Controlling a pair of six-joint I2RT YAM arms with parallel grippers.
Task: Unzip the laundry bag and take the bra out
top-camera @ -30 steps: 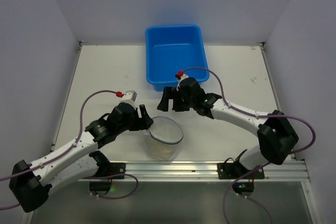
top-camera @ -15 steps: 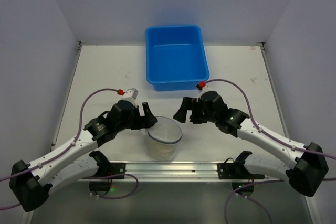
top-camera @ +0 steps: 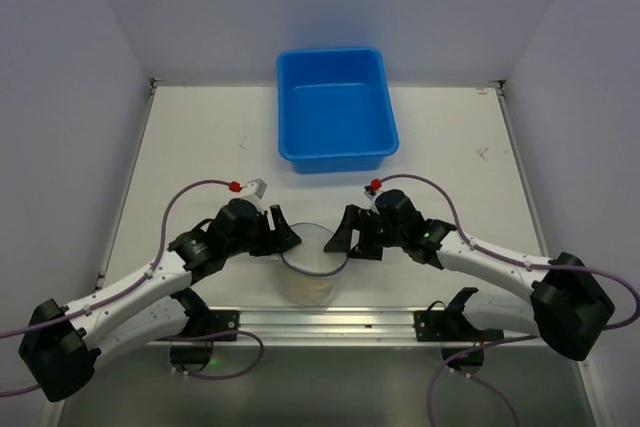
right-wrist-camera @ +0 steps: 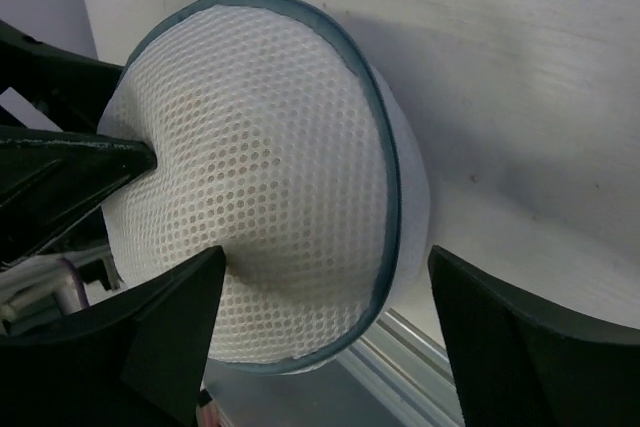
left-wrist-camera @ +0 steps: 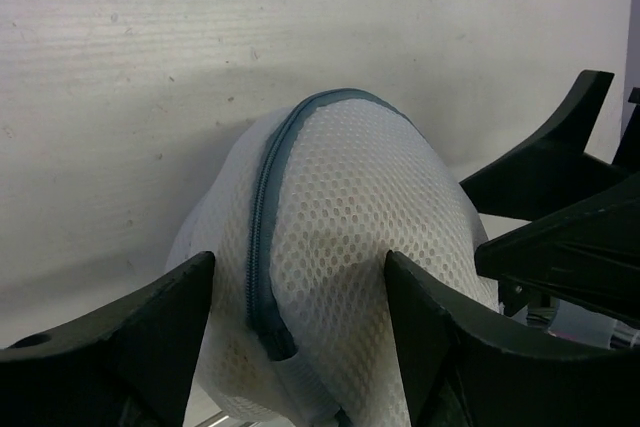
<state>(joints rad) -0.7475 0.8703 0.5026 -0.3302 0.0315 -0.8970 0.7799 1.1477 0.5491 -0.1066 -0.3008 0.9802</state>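
Observation:
The white mesh laundry bag (top-camera: 312,265) stands near the table's front edge with its round end panel up. Its dark zip (left-wrist-camera: 262,237) is closed around the rim. My left gripper (top-camera: 283,240) is open at the bag's left side, and the bag (left-wrist-camera: 345,217) sits between its fingers (left-wrist-camera: 135,342). My right gripper (top-camera: 341,240) is open at the bag's right side. It straddles the rim (right-wrist-camera: 392,197), and its left fingertip (right-wrist-camera: 200,277) presses into the mesh (right-wrist-camera: 250,167). The bra is hidden; only a faint yellowish tint shows through the mesh.
The blue plastic tub (top-camera: 335,107) stands empty at the back centre of the table. An aluminium rail (top-camera: 330,322) runs along the front edge just below the bag. White walls close in the left, right and back sides.
My right gripper has swung from beside the blue tub down to the bag's right side. My left gripper has edged right, closing in on the bag's left side.

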